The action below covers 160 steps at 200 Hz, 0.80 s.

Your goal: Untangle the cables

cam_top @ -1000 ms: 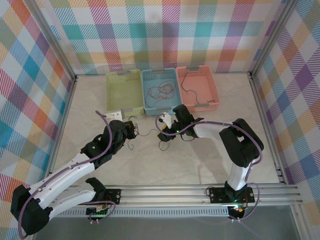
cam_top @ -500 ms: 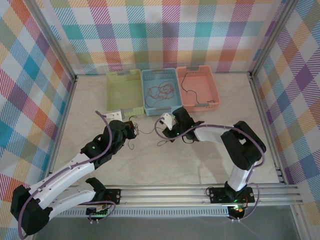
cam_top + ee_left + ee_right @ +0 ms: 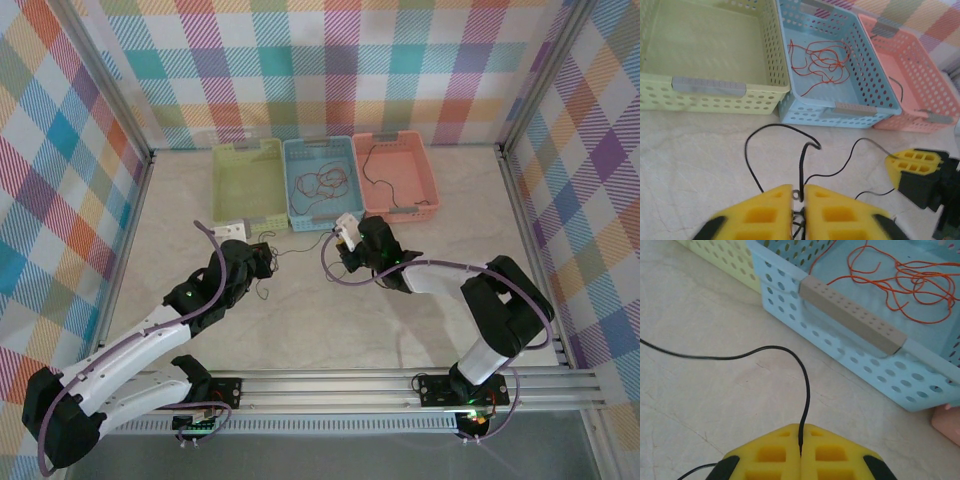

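You are working in a robotics lab test cell, not a home or a shop. A frame of bare aluminium posts point(image 3: 105, 75) boxes the space in, and bright checked cloth point(image 3: 330, 70) is stretched across it as walls on three sides. Both arms, left point(image 3: 150, 335) and right point(image 3: 440, 275), are bolted to an aluminium rail point(image 3: 330, 385) at the near edge of a pale, marble-patterned surface point(image 3: 330, 330), with a small circuit board point(image 3: 200, 420) and lit status lights beside their bases. The props look staged: a green basket point(image 3: 248, 180), a blue basket point(image 3: 318, 215) and a pink basket point(image 3: 400, 165) stand in a neat row at the far side, with thin cables point(image 3: 320, 183) lying loose in two of them.
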Each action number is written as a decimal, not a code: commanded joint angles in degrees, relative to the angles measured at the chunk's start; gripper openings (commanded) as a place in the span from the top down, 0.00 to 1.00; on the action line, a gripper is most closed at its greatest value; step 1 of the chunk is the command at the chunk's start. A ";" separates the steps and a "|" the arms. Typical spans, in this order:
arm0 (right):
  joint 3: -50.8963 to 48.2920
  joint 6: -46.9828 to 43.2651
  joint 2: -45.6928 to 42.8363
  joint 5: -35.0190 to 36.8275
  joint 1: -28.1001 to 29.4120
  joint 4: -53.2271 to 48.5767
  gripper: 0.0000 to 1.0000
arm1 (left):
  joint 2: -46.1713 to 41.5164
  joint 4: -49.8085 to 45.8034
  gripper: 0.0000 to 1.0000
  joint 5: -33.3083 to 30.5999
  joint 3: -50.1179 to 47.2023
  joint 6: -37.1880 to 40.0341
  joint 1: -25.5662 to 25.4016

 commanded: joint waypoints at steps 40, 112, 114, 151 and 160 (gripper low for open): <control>-2.92 4.00 -3.18 1.42 -1.56 6.00 1.00 | -0.60 1.80 0.27 0.58 0.07 0.45 0.40; -4.36 8.00 -5.34 6.76 -3.58 6.47 1.00 | 8.50 -1.60 0.24 2.97 4.51 -0.26 0.40; -4.43 8.09 -5.44 7.06 -3.63 6.46 1.00 | 8.92 -1.79 0.24 3.06 4.78 -0.28 0.40; -6.03 10.06 -7.17 12.75 -4.85 7.31 1.00 | 15.83 -5.23 0.28 6.52 9.09 -1.69 0.40; -6.43 10.64 -7.56 13.72 -5.21 7.34 1.00 | 17.28 -7.98 0.28 6.93 10.35 -2.39 0.40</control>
